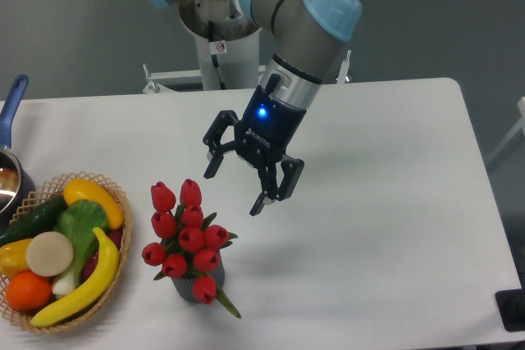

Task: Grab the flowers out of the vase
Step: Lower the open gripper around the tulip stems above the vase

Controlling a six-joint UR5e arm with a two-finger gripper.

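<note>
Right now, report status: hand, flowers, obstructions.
Hand open, empty, above the table right of the bunch. Flowers upright in the vase, untouched. Wicker basket sits left; nothing between hand and flowers.

We see an evenly, softly lit scene with diffuse light from above. The white table (394, 202) is bright but not blown out. Faint shadows lie on it right of the flowers (187, 235) and under the gripper (233, 188), where a blue light glows. The focus is fairly sharp throughout, with slight softness and grain and no obvious edge distortion.
</note>
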